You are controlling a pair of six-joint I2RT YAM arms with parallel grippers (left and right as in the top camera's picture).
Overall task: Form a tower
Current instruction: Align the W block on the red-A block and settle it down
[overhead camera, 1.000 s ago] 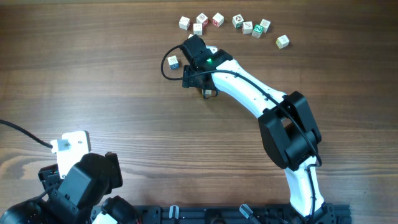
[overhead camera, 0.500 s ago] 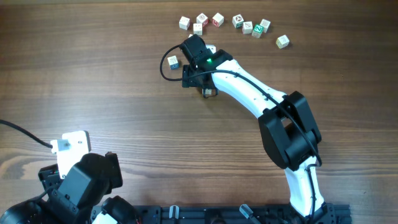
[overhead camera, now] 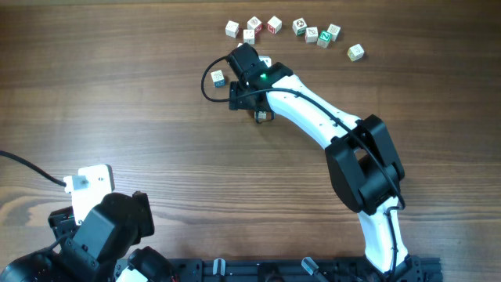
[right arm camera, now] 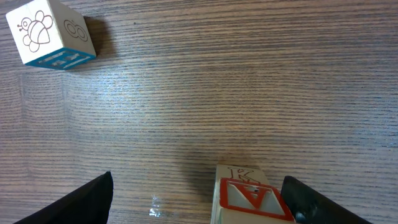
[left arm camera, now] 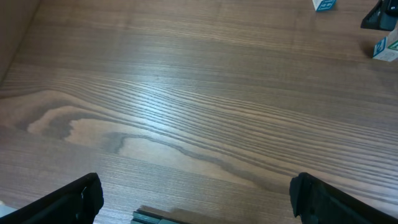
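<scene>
The tower (right arm camera: 249, 198) stands between my right gripper's (right arm camera: 200, 202) open fingers, close against the right finger (right arm camera: 317, 202); whether they touch I cannot tell. Its top cube shows a red-framed face and a letter K. Overhead, the right gripper (overhead camera: 252, 108) points down at the table's upper middle and hides most of the tower (overhead camera: 263, 116). In the left wrist view the tower (left arm camera: 387, 48) shows a green-marked face at the right edge. My left gripper (left arm camera: 196, 200) is open over bare wood, far off at the front left (overhead camera: 102, 227).
A loose cube with a bee drawing and a blue side (right arm camera: 51, 34) lies left of the right gripper (overhead camera: 218, 77). Several more cubes (overhead camera: 300, 27) form a row along the far edge, one apart at the right (overhead camera: 356, 52).
</scene>
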